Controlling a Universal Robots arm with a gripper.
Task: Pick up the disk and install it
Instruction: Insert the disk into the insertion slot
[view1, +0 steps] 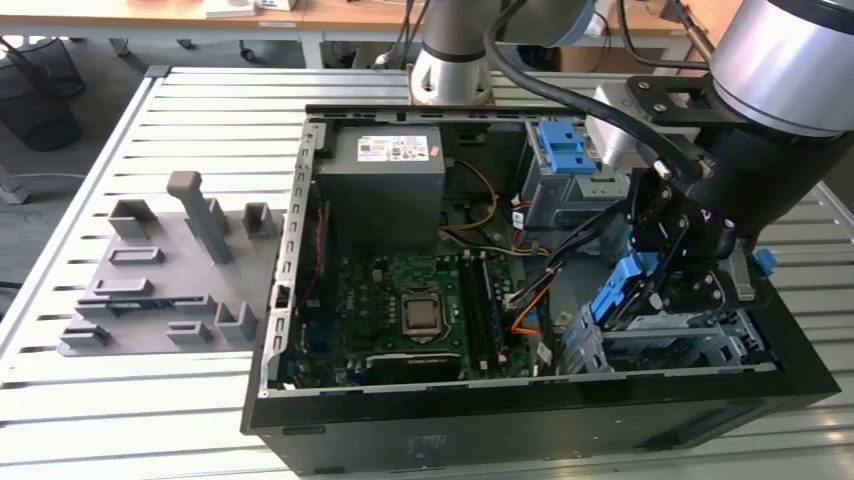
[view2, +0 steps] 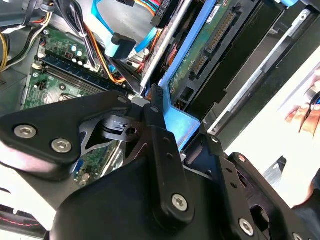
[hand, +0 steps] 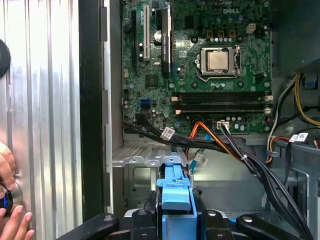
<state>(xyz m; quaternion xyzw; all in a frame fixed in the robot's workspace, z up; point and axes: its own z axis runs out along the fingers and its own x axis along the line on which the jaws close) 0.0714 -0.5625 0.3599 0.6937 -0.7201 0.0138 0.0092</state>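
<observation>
Blue-railed disk (view1: 625, 295): btwn the jaws on the exterior view's right, inside the open PC case (view1: 534, 415). Jaws part open around it, not yet pinching across the blue rail; the rail end stands out btwn the black links in the first wrist view (hand: 175, 192).

Orientation: disk on edge, slanted, not flat. In the second wrist view its green circuit-board face (view2: 210, 47) and connector edge run on away from the jaws, so the long axis looks approx. in line w/ the reach of the jaws, not across it.

Key relation: metal drive cage (view1: 681, 335) lies directly under and just beside the disk's lower end, at the case corner nearest the arm (view1: 787, 60). Disk reads as at the cage mouth and not yet seated; whether it touches the cage cannot be told.

Nearby inside case:
- cable bundle, black, orange and blue (hand: 240, 155), close beside the disk, btwn it and the board
- motherboard (view1: 400, 290) w/ bare CPU in socket (hand: 219, 61)
- grey PSU box (view1: 387, 180), far end, well apart
- bright blue latch piece (view1: 567, 150), beyond the cage

Outside case:
- slatted metal surface (view1: 174, 400)
- grey parts fixture (view1: 160, 270), exterior view's left, well apart
- a person's hand (hand: 11, 212) resting on the surface beside the case wall
</observation>
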